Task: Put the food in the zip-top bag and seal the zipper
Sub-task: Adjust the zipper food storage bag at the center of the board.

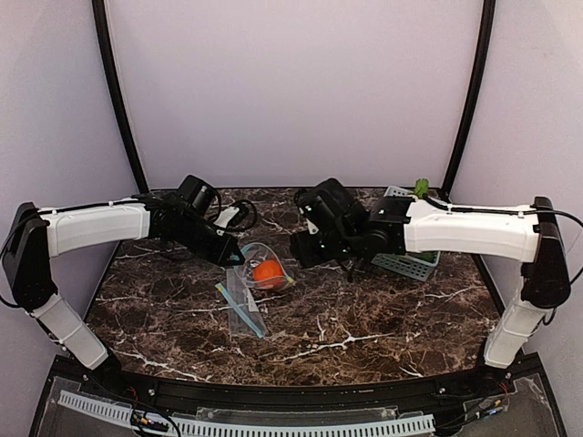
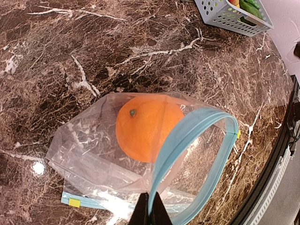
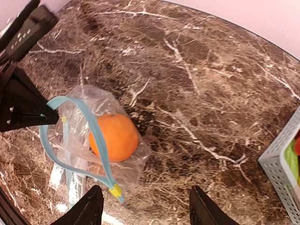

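Crinkled clear bag (image 2: 84, 145) holds a glossy orange ball (image 2: 143, 131); left gripper (image 2: 150, 213) pinches its blue rim (image 2: 187, 135), right gripper (image 3: 145, 190) gapes empty.

The table top (image 1: 364, 309) looks like polished marble, dark brown with white veins, and is glossy enough to throw back lamp glare. The zip-top bag (image 2: 89, 145) is thin clear plastic film, creased and shiny along its folds. Its zipper strip (image 2: 187, 136) is pale blue plastic, smooth and duller. The orange-red ball (image 2: 145, 131) has a smooth plastic skin with a soft sheen (less gloss than the film over it). The basket (image 2: 220, 16) is matt, pale grey perforated plastic, and the green piece (image 2: 251, 7) in it is glossy. The left arm's shell (image 1: 96, 228) is smooth white plastic.
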